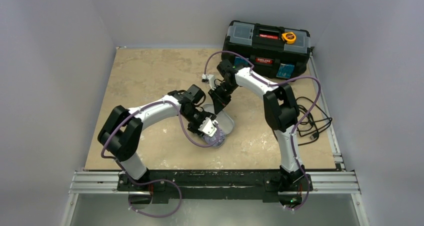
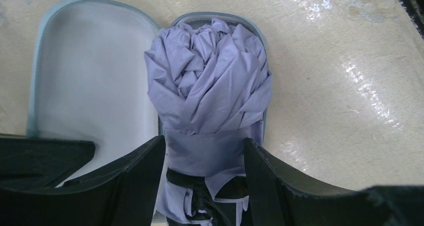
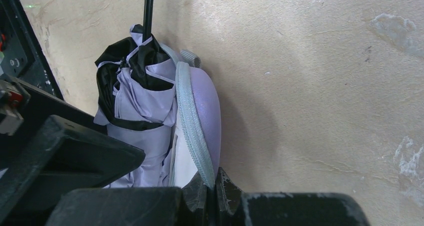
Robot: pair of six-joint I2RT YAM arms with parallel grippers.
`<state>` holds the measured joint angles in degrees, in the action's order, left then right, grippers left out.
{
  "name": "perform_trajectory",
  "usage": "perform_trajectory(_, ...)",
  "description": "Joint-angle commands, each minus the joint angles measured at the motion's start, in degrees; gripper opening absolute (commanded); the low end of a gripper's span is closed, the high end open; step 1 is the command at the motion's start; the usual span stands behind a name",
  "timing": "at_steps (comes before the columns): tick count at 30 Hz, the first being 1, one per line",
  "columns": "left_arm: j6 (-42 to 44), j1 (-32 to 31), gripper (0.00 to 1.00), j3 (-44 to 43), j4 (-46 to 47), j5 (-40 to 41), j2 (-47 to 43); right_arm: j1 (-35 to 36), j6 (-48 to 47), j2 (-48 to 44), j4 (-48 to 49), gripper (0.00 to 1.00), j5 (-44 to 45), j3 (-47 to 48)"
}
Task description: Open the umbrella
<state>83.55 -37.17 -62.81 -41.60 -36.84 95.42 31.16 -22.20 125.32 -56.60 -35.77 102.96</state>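
The folded umbrella (image 2: 210, 86), lavender fabric with black showing at its base, lies in one half of an open lavender clamshell case (image 2: 90, 71). My left gripper (image 2: 204, 156) is part open around the umbrella, one finger on each side of its strap band. In the right wrist view, the umbrella (image 3: 135, 111) lies beside the case's upright half (image 3: 207, 111), and the thin dark shaft (image 3: 148, 11) runs up out of frame. My right gripper (image 3: 215, 186) is shut on that half's zipper rim. In the top view, both grippers (image 1: 210, 128) (image 1: 220, 102) meet at the case (image 1: 227, 121) mid-table.
A black toolbox (image 1: 270, 41) with a yellow tape measure (image 1: 288, 37) on top stands at the back right. Black cables (image 1: 310, 121) lie along the table's right edge. Grey walls enclose the table on three sides.
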Motion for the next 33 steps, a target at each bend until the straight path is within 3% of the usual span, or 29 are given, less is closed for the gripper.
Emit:
perform_trajectory(1,0.9,-1.0,0.58,-1.5,-1.7,-0.6,2.0,0.2,-1.2,-0.8,-0.9,0.00,-2.7,2.4)
perform_trajectory(11,7.9,-3.6,0.56,-2.2,-5.9,7.2,9.0,0.2,-1.2,-1.1,-1.1,0.00,-2.1,2.3)
perform_trajectory(13,10.2,-3.8,0.60,-2.6,-7.6,8.4,10.3,0.2,-1.2,-1.2,-1.1,0.00,-2.0,2.3)
perform_trajectory(18,10.2,-4.9,0.59,-4.3,-9.6,10.6,12.1,0.1,-0.5,-1.9,0.2,0.00,-0.4,0.9)
perform_trajectory(19,10.2,-4.9,0.51,-4.6,-9.9,10.5,12.2,0.2,-0.2,-2.1,0.7,0.00,0.3,0.4)
perform_trajectory(21,8.1,-4.9,0.21,-6.2,-10.5,9.7,11.8,0.1,0.4,-2.4,1.5,0.00,3.0,-0.6)
perform_trajectory(23,4.5,-4.8,0.00,-9.9,-12.3,7.5,10.3,-0.1,0.8,-3.2,3.1,0.00,6.0,-2.4)
perform_trajectory(27,-5.7,-3.4,0.00,-14.0,-8.6,1.0,4.2,-0.9,2.1,-5.6,6.2,0.00,12.1,-6.0)
perform_trajectory(33,-13.8,-0.8,0.00,-13.2,1.8,-2.7,-5.3,-3.9,3.8,-8.8,8.3,0.00,17.8,-8.9)
